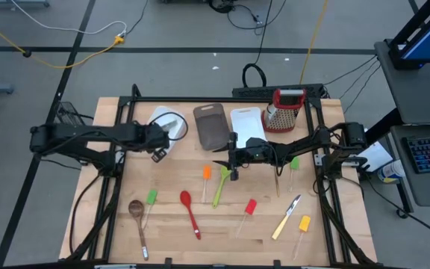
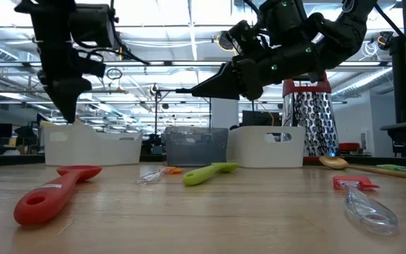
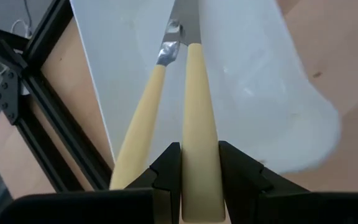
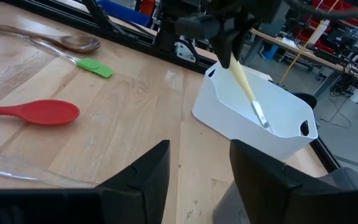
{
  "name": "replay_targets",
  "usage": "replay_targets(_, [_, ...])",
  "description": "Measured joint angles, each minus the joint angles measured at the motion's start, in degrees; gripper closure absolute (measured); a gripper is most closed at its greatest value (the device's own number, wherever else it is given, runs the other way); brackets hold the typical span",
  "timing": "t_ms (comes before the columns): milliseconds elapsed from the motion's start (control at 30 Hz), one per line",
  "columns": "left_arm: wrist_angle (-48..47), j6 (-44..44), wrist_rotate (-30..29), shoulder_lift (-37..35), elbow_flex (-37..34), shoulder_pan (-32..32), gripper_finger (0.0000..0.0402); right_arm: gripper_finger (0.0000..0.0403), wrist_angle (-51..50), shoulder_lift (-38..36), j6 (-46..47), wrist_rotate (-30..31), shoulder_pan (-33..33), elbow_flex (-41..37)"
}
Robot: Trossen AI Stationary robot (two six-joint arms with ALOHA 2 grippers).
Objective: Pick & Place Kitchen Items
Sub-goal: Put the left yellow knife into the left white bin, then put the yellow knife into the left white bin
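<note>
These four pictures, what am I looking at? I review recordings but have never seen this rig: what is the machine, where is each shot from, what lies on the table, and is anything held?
Two dark robot arms work at a wooden table. One picture looks straight down, one looks level across the tabletop, and two come from cameras on the arms' wrists. The left gripper is shut on a cream-handled knife, held over a white tub; a second knife already lies in it. The right gripper hangs open mid-table, holding nothing. Spread on the table are a red spoon, a wooden spoon, a green spoon and small spatulas. A brown tub, another white one and a grater stand along the far edge.
</note>
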Motion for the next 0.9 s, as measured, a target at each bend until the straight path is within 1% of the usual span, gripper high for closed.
replay_targets(267, [0.59,6.89,0.23,2.38,0.00,4.89,0.0320,0.0242,-0.04,0.00,0.01,-0.02,-0.01,0.00])
replay_targets(400, [0.68,8.10,0.91,2.50,0.00,6.49,0.0315,0.0241,-0.04,0.00,0.00,-0.02,0.00,0.00])
replay_targets(733, [0.85,8.84,1.43,2.50,0.00,7.21,0.0265,0.0241,0.06,0.00,0.02,-0.01,0.00,0.00])
replay_targets(900, [0.87,8.58,1.14,2.50,0.00,7.21,0.0257,0.0237,0.37,0.00,0.52,-0.02,0.00,0.00])
